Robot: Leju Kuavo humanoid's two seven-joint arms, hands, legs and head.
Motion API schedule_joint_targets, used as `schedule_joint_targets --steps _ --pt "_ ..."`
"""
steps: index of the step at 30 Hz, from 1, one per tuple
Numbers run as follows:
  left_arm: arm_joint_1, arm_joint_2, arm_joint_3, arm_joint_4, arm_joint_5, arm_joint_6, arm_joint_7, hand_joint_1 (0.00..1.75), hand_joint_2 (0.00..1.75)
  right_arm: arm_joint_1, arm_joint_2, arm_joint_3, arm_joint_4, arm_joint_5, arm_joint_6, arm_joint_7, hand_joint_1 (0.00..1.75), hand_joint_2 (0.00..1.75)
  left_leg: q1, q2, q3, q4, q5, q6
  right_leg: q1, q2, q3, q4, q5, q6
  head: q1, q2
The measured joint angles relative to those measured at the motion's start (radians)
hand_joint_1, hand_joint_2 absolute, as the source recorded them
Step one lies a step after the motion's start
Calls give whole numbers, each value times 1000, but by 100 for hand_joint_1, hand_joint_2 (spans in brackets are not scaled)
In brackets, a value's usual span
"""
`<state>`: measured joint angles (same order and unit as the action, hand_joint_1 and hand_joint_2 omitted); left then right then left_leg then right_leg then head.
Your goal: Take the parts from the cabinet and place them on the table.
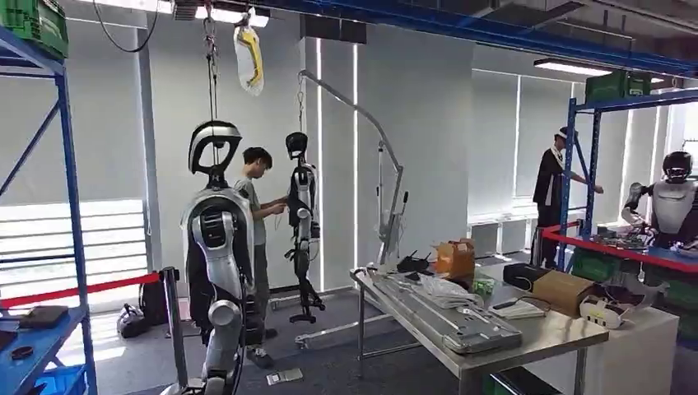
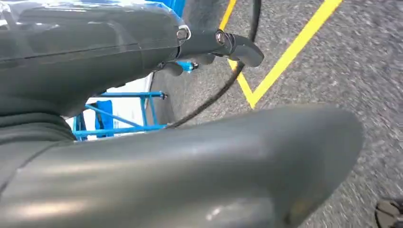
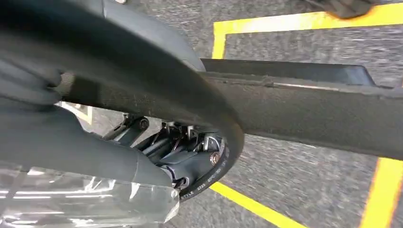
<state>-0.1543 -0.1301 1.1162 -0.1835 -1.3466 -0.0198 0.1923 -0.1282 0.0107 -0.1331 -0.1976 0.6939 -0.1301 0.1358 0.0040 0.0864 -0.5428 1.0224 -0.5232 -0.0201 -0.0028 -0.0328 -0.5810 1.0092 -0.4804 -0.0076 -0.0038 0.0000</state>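
A blue shelf rack [image 1: 69, 206] stands at the left edge of the head view, with a flat dark part [image 1: 43, 316] and a small dark piece [image 1: 21, 352] on its blue shelf. To the right of centre is a steel table [image 1: 543, 339]. My left hand [image 2: 142, 52] hangs over the grey floor with one dark finger [image 2: 240, 46] stretched out, its thick thumb [image 2: 214, 166] apart from it and nothing between them. My right hand [image 3: 185, 156] also hangs above the floor with its thumb [image 3: 309, 107] out straight. A black lettered cable [image 3: 209, 114] hides part of its fingers, and the hand holds a long black bar.
On the table lie a long metal tray [image 1: 461, 317], cardboard boxes [image 1: 563, 290], an orange bag [image 1: 454, 257] and small tools. Two robots [image 1: 216, 247] hang from hoists beside a standing person [image 1: 257, 239]. Another blue rack [image 1: 586, 164], person and robot stand far right. Yellow floor lines [image 2: 290, 50] run below my hands.
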Motion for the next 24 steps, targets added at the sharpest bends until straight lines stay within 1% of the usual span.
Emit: schedule_joint_targets --steps 1,2,3,4,5,6,7,8,9,10,11,12,13,14,15,16,17,18,19,20,21,22,23,24 --pt "-1 0 -1 0 -1 -1 2 0 0 3 0 0 0 5 -4 0 175 175 7 -30 -2 18 -14 -3 -2 8 2 -2 1 -4 0 2" --pt "0 0 -3 0 -3 -1 3 0 0 0 0 0 0 8 -8 0 175 175 7 -58 -24 65 -44 -3 -2 14 2 -2 1 -13 2 0" --pt "1 -1 -5 0 -4 -4 5 0 0 -5 -3 0 0 15 -11 0 175 175 8 -72 -62 148 -85 -4 -2 23 2 -2 0 -19 3 -1" --pt "3 -1 -6 0 -5 -4 6 0 0 -11 -14 0 0 27 -25 -5 175 175 8 -77 -104 232 -118 -5 -1 34 2 -2 1 -20 3 0" --pt "5 -1 -6 0 -6 -5 6 0 0 -17 -19 1 0 36 -36 -11 175 175 8 -80 -136 293 -135 -5 0 45 2 -1 1 -20 3 0" --pt "7 -1 -6 0 -8 -6 6 0 0 -23 -34 1 -1 48 -52 -19 175 175 8 -81 -152 320 -132 -5 0 55 2 0 1 -20 4 0" --pt "7 -1 -6 0 -8 -8 6 0 0 -29 -45 1 -1 56 -62 -22 175 175 9 -81 -147 300 -106 -5 0 64 4 0 0 -20 3 0" --pt "7 -1 -7 0 -8 -11 6 0 0 -41 -63 1 -2 66 -69 -26 175 175 12 -83 -122 234 -58 -4 -1 74 6 2 0 -19 5 0" --pt "6 -1 -8 0 -8 -11 6 0 0 -59 -89 2 -5 82 -72 -32 175 175 15 -90 -87 146 -6 -4 -2 84 6 5 -2 -17 5 0" --pt "6 -1 -9 0 -8 -12 6 0 0 -85 -115 3 -7 103 -76 -40 175 175 18 -115 -54 63 35 -5 -7 94 2 10 -4 -12 5 0" --pt "6 -1 -9 0 -8 -12 5 0 0 -116 -150 3 -12 127 -86 -46 175 175 18 -148 -46 34 24 -5 -3 105 -7 19 -6 -2 6 0" --pt "4 -3 -10 0 -7 -13 6 0 0 -149 -176 7 -18 149 -90 -54 175 175 15 -144 -45 26 22 0 -8 115 -18 22 -2 3 3 -1" --pt "5 -3 -10 0 -6 -13 5 0 0 -178 -210 12 -24 167 -91 -56 175 175 9 -137 -49 25 24 3 -13 120 -22 20 2 10 4 2" --pt "5 -4 -10 0 -6 -13 5 0 0 -204 -229 18 -28 183 -87 -60 175 175 3 -131 -49 26 25 12 -18 127 -24 15 6 17 2 0" --pt "4 -5 -9 0 -5 -13 5 0 0 -229 -265 21 -31 200 -72 -59 175 175 6 -124 -48 18 30 20 -19 132 -24 13 8 22 3 -1" --pt "1 -6 -9 0 -5 -13 3 0 0 -251 -283 27 -31 216 -48 -61 175 175 9 -114 -45 10 35 28 -20 103 -28 24 -4 23 2 0" --pt "1 -6 -9 0 -4 -13 2 0 0 -274 -298 36 -34 232 -32 -66 175 175 7 -112 -45 6 38 33 -15 71 -46 58 -29 22 3 0" --pt "1 -7 -9 0 -3 -13 2 0 0 -303 -317 48 -41 252 -14 -74 175 175 5 -101 -46 6 38 37 -15 60 -77 121 -64 24 3 0" --pt "0 -8 -9 0 -2 -13 2 0 0 -331 -327 56 -46 269 -1 -80 175 175 2 -92 -46 6 37 38 -16 55 -113 199 -98 25 1 0" --pt "0 -10 -9 0 -2 -13 2 0 0 -361 -347 68 -52 298 9 -86 175 175 1 -83 -45 6 37 39 -16 54 -150 277 -125 26 1 0" --pt "-1 -11 -9 0 -2 -15 2 0 0 -388 -362 84 -57 326 16 -87 175 175 2 -74 -45 6 36 40 -17 53 -173 323 -129 28 -1 0" --pt "-1 -13 -9 0 -2 -16 2 0 0 -414 -375 98 -61 345 26 -87 175 175 3 -68 -43 7 34 41 -18 52 -173 319 -111 31 -1 0" --pt "-1 -15 -9 0 -2 -16 2 0 0 -440 -390 110 -65 360 35 -86 175 175 6 -62 -41 7 32 40 -20 48 -152 271 -72 33 -1 0" --pt "-2 -16 -9 0 -2 -16 2 0 0 -464 -403 123 -72 374 40 -88 175 175 8 -57 -38 8 30 37 -21 41 -116 194 -26 34 -1 0"
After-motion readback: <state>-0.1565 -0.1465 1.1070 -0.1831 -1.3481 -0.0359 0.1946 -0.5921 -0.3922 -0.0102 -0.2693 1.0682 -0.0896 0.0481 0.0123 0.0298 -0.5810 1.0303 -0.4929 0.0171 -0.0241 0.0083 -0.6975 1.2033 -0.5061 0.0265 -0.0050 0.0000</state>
